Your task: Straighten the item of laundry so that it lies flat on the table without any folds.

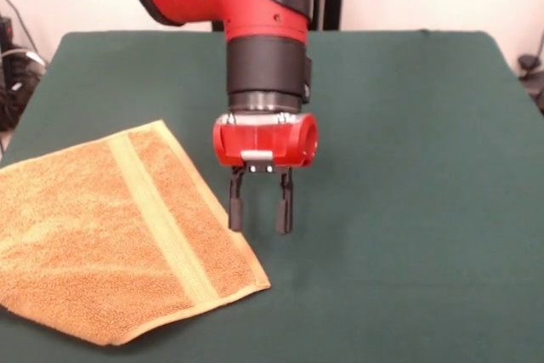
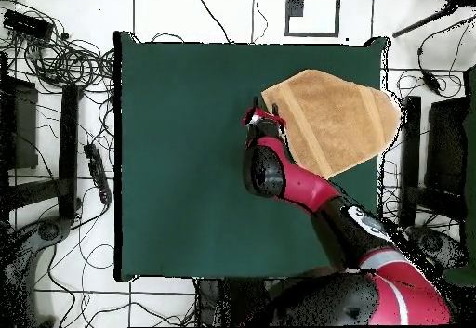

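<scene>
open fingers (image 1: 260,210) seemingly just above towel (image 1: 102,235) edge on table (image 1: 408,167).

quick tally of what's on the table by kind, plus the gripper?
Towel: 1, orange-tan with a paler stripe, lying on the table
Gripper: 1, open, holding nothing, at the towel's edge
Table: 1, dark green
Total: 3
</scene>
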